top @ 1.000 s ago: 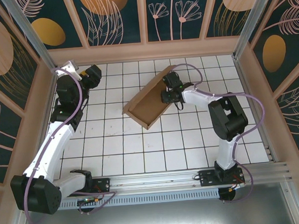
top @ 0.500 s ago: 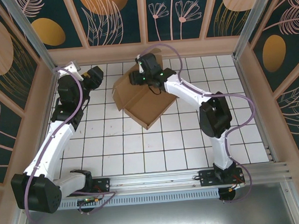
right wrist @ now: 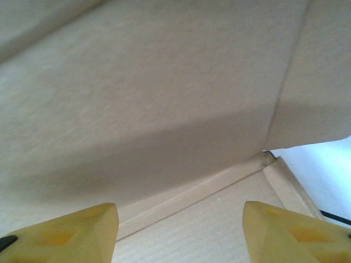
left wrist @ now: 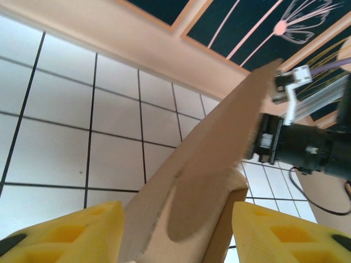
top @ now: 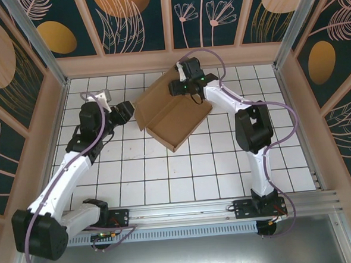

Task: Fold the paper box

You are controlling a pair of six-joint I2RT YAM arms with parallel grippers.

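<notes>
The paper box [top: 174, 122] is plain brown cardboard, a shallow tray on the tiled table with a large lid panel [top: 160, 96] raised at its back. My left gripper [top: 126, 112] is at the box's left corner. In the left wrist view its yellow fingers [left wrist: 82, 235] stand apart on either side of a cardboard flap [left wrist: 197, 186], the left gripper [left wrist: 178, 241] open. My right gripper [top: 183, 86] hovers in front of the raised lid. In the right wrist view the right gripper [right wrist: 178, 235] is open, facing the box's inner crease [right wrist: 192, 194] with nothing between its fingers.
A wooden wall [top: 171, 59] borders the white tiled table [top: 166, 174] close behind the box, with side rails left and right. The right arm's black wrist [left wrist: 307, 148] shows just beyond the flap. Open tiles lie in front of the box.
The left arm has swung from the back-left corner down to the box's left corner. The right gripper moved from the box's right side round to its back, and the lid panel has opened out.
</notes>
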